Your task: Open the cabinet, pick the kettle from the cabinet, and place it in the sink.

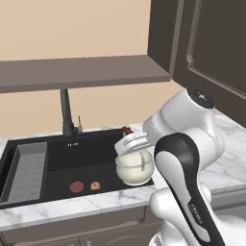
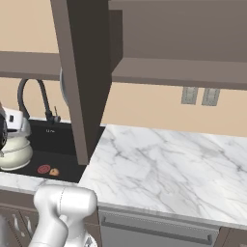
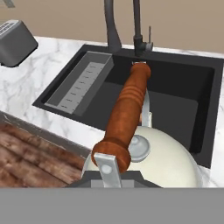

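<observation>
a: starting at the left of the left base view, we see the sink [image 1: 57,158], a black basin with its ribbed grey draining section on the far left and the tall dark faucet [image 1: 66,113] behind it.

b: and on the basin floor we make out a red drain disc [image 1: 76,187] with a small orange thing [image 1: 95,185] beside it; it's too small for us to name.

a: further right, the kettle [image 1: 135,168] hangs over the basin's right part, cream-white and upright. we can't tell from here whether its base touches the floor.

b: the gripper [image 1: 136,142] sits right on top of it. in the hand view we see the reddish-brown handle [image 3: 127,111] running away from the fingers, and the jaws are clamped together on its near end.

a: above and right, the cabinet [image 1: 206,43] stands with its dark door swung open, and the marble counter [image 2: 159,169] stretches off to the right.
</observation>
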